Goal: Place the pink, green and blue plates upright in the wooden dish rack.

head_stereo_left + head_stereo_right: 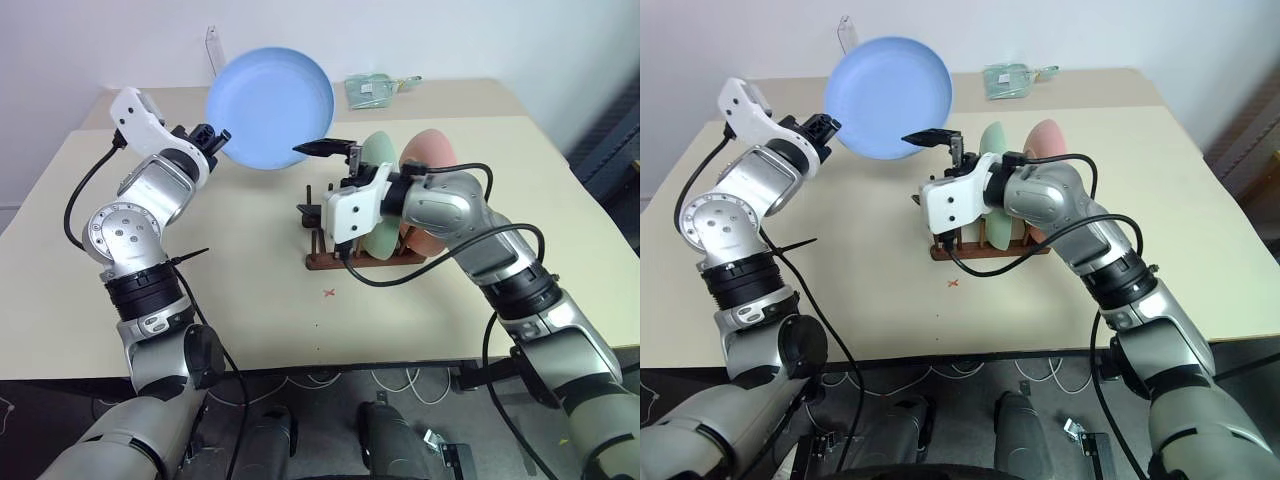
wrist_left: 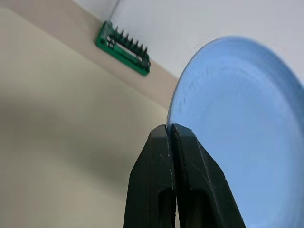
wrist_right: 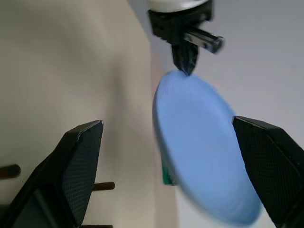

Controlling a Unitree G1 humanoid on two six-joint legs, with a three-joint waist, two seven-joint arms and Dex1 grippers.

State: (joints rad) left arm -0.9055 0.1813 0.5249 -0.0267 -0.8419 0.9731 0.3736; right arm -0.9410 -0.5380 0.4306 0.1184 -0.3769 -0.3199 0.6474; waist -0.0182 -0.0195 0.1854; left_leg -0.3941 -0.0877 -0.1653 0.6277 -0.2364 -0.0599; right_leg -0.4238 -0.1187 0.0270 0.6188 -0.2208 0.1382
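Observation:
My left gripper (image 1: 218, 137) is shut on the rim of the light blue plate (image 1: 270, 108), which it holds up on edge above the back of the table. My right gripper (image 1: 312, 180) stands open just beside the plate's lower right edge, apart from it. In the right wrist view the blue plate (image 3: 204, 142) hangs beyond the wide-spread fingers (image 3: 80, 161). The pale green plate (image 1: 380, 150) and the pink plate (image 1: 432, 148) stand upright in the wooden dish rack (image 1: 365, 260), partly hidden behind my right forearm.
A pale green packet (image 1: 375, 90) lies at the table's back edge near the wall. A green screwdriver-bit holder (image 2: 124, 47) sits along the wall. A small red cross (image 1: 328, 293) marks the beige tabletop (image 1: 250, 290) in front of the rack.

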